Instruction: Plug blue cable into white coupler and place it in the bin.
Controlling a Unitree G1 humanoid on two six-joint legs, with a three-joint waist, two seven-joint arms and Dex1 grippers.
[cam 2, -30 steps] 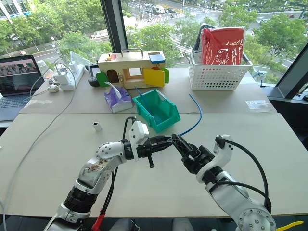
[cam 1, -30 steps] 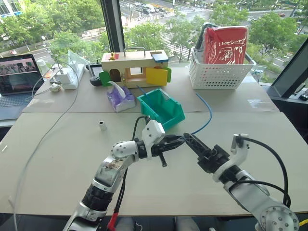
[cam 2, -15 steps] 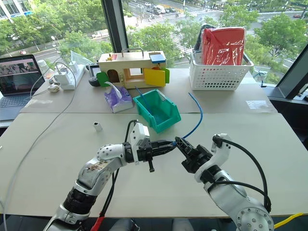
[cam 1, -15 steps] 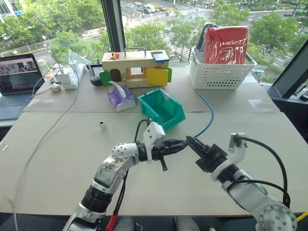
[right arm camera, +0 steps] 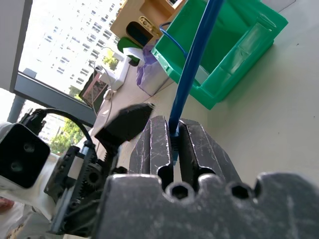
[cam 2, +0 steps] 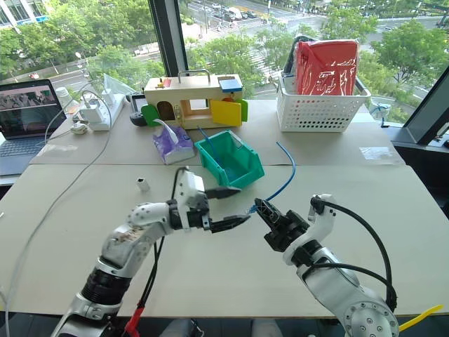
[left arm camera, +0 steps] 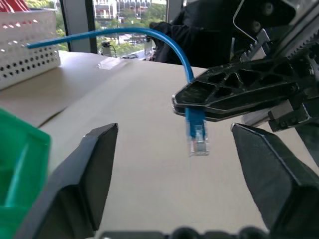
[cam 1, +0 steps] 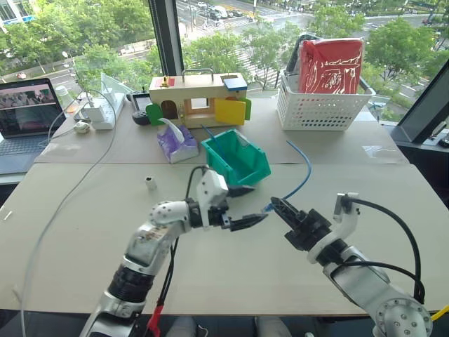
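I see my right gripper [cam 1: 275,204] clamped on the thin blue cable [cam 1: 303,175] just behind its small clear plastic plug [left arm camera: 199,146], holding it above the middle of the beige table [cam 1: 84,232]. My left gripper [cam 1: 245,205] faces that plug with its fingers spread wide, holding nothing. The tiny white plastic coupler [cam 1: 150,183] stands alone toward the table's left side. The teal-green plastic bin [cam 1: 235,159] sits beyond both grippers, nearer the far edge.

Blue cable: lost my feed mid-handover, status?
Right gripper shut on blue cable, plug exposed. Left gripper open, empty. White coupler alone on table. Nothing in the way.
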